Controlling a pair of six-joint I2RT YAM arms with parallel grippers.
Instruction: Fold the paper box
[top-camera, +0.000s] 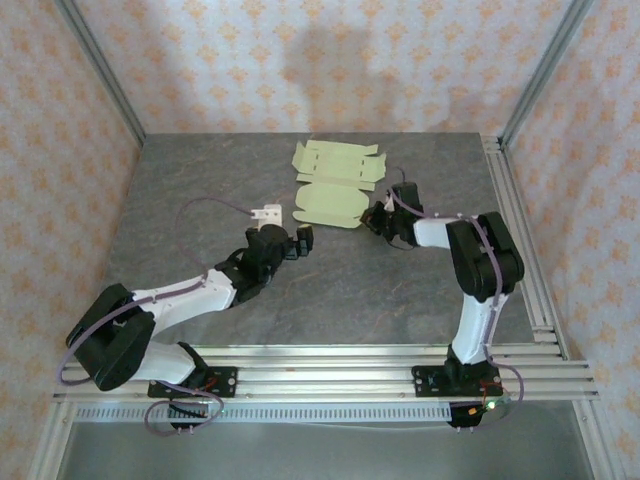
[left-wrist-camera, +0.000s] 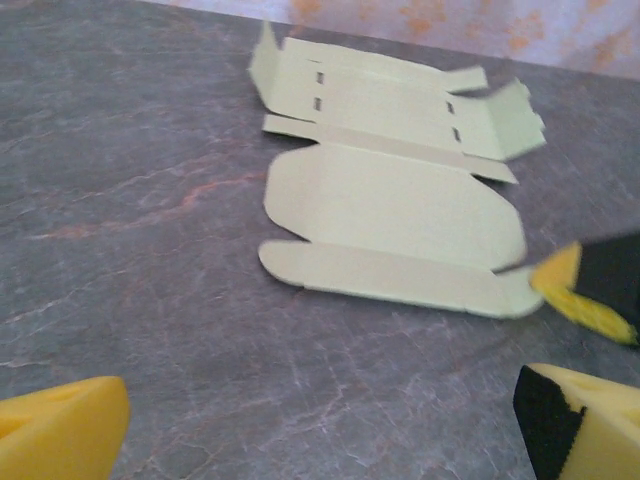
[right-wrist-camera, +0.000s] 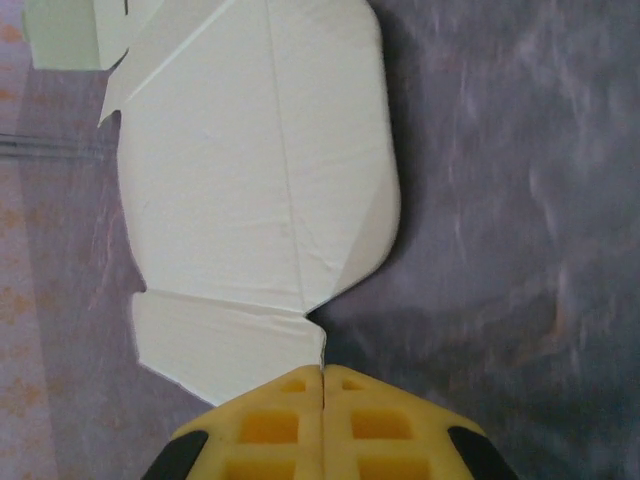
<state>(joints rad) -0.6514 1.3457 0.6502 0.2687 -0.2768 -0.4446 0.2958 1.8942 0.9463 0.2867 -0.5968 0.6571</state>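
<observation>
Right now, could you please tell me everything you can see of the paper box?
The box is a pale yellow-green die-cut sheet of thin card, unfolded: a wide rounded panel, a long near flap, slotted far panels and end tabs tilting up slightly. It lies on the grey table, toward its far middle. The right claw is shut on its near right corner.

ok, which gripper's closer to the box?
Right. The right gripper is shut on the near-right corner of the box; the left gripper is open, apart from it, near-left.
</observation>
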